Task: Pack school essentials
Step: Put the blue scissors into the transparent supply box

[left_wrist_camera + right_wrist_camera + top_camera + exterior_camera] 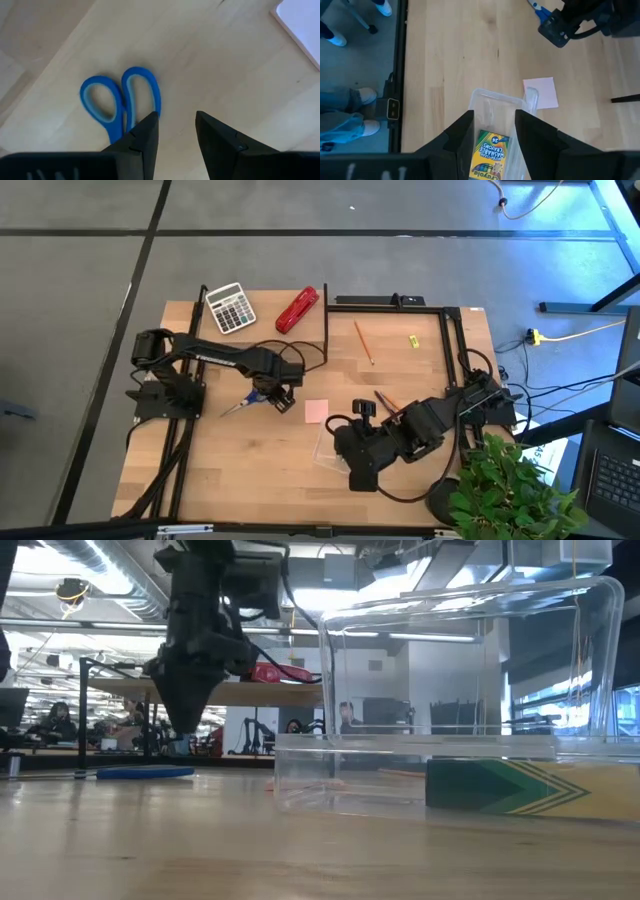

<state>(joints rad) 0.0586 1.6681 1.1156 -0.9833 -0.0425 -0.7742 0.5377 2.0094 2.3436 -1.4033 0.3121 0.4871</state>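
Wooden table point(230, 470) carries a calculator point(231, 308) and a red stapler point(297, 310) side by side at the far edge, well apart from both arms. One pencil point(364, 342) lies alone on the far right part, with a small yellow piece point(413, 340) near it. A second pencil point(385, 399) lies partly under the right arm. Pink pad point(316, 411) sits mid-table, between the two grippers.

Clear box point(496, 107) lies just beside the pad, under the right gripper; a crayon pack point(490, 154) lies inside it. Low view: the box wall point(460, 690) stands in the right half and the pack point(530, 787) shows through it.

Scissors point(120, 105) lie flat on the table left of the pad, blue handles toward the left gripper.

Left gripper point(176, 130) hangs directly above the scissors, fingers a narrow gap apart, holding nothing; one fingertip point(150, 122) overlaps the handle loop in its wrist view, contact cannot be told.

Right gripper point(494, 127) hangs over the box, fingers apart to a moderate width, empty.
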